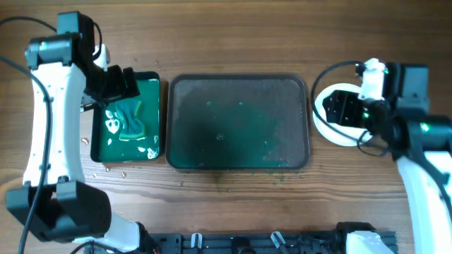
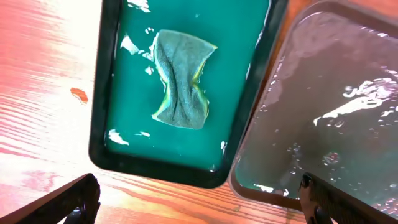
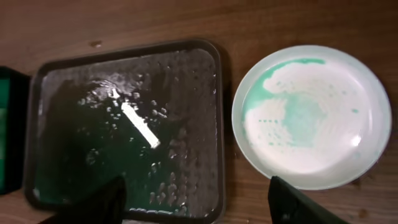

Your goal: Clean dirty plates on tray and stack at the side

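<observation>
The dark grey-green tray (image 1: 239,159) lies mid-table, wet with greenish water, and no plates rest on it. A white plate (image 1: 333,137) sits on the wood to its right, partly hidden under my right gripper (image 1: 346,109). In the right wrist view the plate (image 3: 311,118) shows a green smear on its face, beside the tray (image 3: 124,130). My right gripper (image 3: 196,205) is open and holds nothing. My left gripper (image 1: 119,85) hovers over the small green tray, and in the left wrist view it (image 2: 199,208) is wide open and empty.
A small black tray with a bright green inside (image 1: 152,88) stands left of the big tray, with a crumpled green cloth (image 2: 180,78) lying in its liquid. Water drops dot the wood near it. A black rail (image 1: 268,243) runs along the front edge.
</observation>
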Available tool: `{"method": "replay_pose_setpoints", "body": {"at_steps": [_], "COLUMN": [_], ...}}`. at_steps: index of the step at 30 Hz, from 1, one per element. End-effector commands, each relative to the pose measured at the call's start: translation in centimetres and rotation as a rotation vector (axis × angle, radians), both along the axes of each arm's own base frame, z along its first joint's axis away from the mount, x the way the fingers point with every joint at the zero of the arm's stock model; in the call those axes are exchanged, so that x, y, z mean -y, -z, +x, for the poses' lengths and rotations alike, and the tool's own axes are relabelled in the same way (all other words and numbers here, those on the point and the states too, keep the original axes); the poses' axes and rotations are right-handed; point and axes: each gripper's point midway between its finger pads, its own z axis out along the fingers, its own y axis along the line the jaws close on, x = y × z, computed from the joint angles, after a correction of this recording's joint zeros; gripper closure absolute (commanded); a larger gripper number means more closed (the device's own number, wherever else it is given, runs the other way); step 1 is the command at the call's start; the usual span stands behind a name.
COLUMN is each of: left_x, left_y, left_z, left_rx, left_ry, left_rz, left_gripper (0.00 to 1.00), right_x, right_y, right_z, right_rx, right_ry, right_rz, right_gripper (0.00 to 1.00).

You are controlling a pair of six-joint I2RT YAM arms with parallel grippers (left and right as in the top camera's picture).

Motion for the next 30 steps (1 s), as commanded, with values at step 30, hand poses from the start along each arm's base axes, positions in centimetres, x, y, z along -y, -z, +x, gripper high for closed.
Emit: {"method": "replay_pose_setpoints", "body": {"at_steps": [30], "left_x": [0.3], "left_y": [-0.2], "left_z": [0.3], "left_rx": [0.014], "left_ry": [0.000], "left_rz": [-0.020], "left_gripper": [0.00], "right_x": [-0.8], "right_y": [-6.5], "right_z": [-4.5], "right_rx": [0.844], "right_ry": [-0.060], "right_rz": [-0.045], "right_gripper": [0.00]}}
